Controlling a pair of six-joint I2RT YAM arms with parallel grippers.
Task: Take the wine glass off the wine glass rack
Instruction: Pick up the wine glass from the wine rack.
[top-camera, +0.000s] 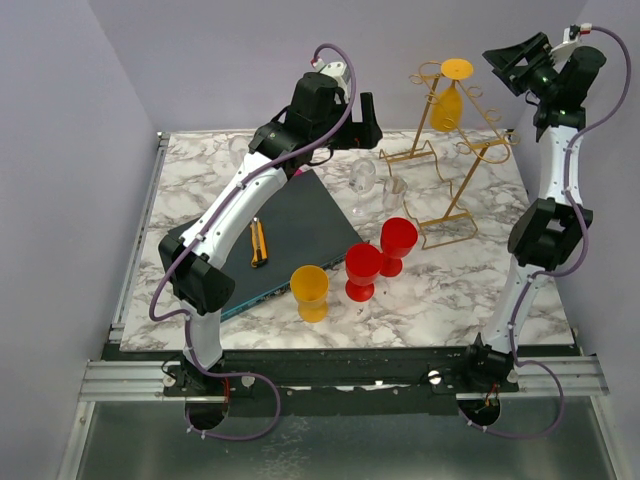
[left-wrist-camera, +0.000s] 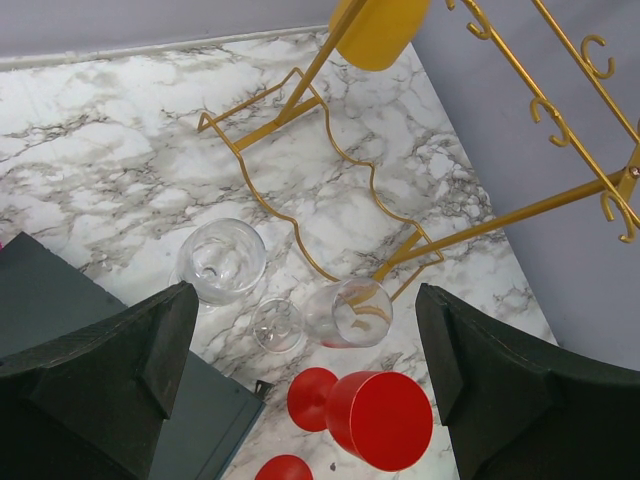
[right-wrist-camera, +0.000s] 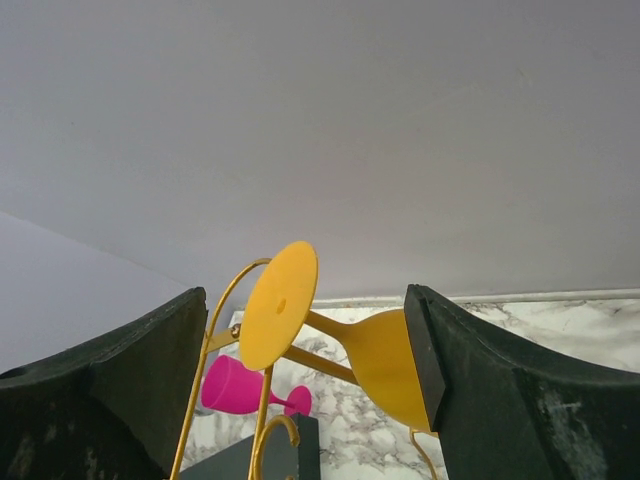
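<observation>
Because the yellow wine glass (right-wrist-camera: 385, 370) hangs bowl-down by its foot from the wine glass rack (left-wrist-camera: 520, 218) at the far right of the tabletop (top-camera: 450, 290), the right pincer (right-wrist-camera: 305, 300) sits level with it, jaws spread and empty; the left pincer (left-wrist-camera: 305, 300) hovers open above 2 clear glasses (left-wrist-camera: 222, 262).

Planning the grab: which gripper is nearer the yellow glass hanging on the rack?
Right, likely. The right gripper faces the yellow glass head-on, level with the top of the rack; the left gripper sits aside, above the clear glasses.
</observation>
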